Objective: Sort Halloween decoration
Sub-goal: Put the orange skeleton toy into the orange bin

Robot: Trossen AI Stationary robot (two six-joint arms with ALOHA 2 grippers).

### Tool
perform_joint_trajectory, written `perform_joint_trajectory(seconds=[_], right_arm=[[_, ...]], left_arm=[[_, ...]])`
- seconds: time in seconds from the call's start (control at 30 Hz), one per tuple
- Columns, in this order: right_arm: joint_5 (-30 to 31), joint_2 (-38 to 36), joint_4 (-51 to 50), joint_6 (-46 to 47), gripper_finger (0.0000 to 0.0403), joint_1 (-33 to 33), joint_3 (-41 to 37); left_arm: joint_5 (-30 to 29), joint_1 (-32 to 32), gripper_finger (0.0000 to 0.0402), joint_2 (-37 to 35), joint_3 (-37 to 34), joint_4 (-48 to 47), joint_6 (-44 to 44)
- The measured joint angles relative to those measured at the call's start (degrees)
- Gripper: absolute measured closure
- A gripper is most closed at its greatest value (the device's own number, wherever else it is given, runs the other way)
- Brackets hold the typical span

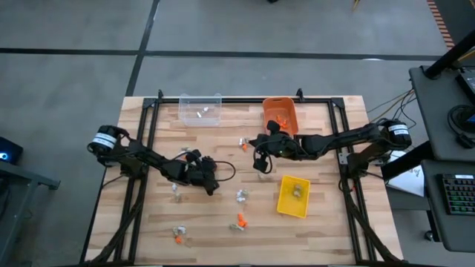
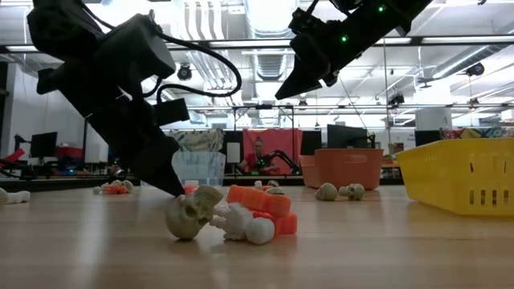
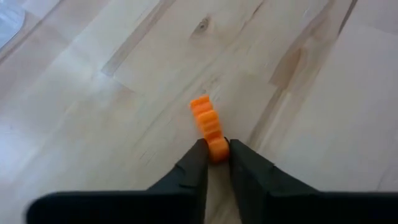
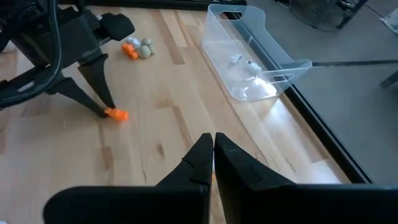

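1. The left gripper [image 3: 217, 152] is reaching down to the table [image 1: 326, 230] left of the middle, its two fingers pinching one end of a small orange trinket [image 3: 209, 124] that is lying flat on the wood.
2. Bare wood is lying all around that trinket, so nothing is crowding the fingers; the right wrist view is showing the same orange piece [image 4: 116, 114] at the left arm's fingertips.
3. The right gripper [image 4: 212, 152] is hanging above the table near the middle, just in front of the orange bin [image 1: 280, 114], with its fingers pressed together and holding nothing.
4. The clear bin [image 1: 200, 109] is sitting at the far edge against the black frame rail, with a few pale trinkets inside.
5. The yellow bin [image 1: 293, 196] is sitting right of the middle, toward the near side, well apart from both grippers.
6. More trinkets are lying scattered: a skull, white and orange pieces [image 2: 229, 215] in a heap near the front edge, and another cluster [image 4: 137, 48] beyond the left arm.
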Motion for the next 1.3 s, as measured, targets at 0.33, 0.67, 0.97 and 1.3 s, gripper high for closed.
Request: perform_joint_trajectory(seconds=[0.33,0.67,0.97,1.3], right_arm=[[-0.15,0.0,-0.05,-0.04,0.0394,0.0,0.01],[-11.8,0.26,6.77,-0.41,0.0394,0.02,-0.01],[-19.92,2.73,27.68,-6.1,0.0394,0.52,-0.01],[-27.24,5.97,43.2,-2.05,0.0392,0.61,0.16]], left_arm=[[-0.97,0.04,0.0395,-3.83,-0.39,-0.29,2.69],[-0.55,0.09,0.04,-18.28,-0.33,7.8,21.33],[18.74,0.09,0.0401,-27.92,-3.23,30.15,41.98],[20.1,0.15,0.0401,-28.06,-10.27,43.09,44.09]])
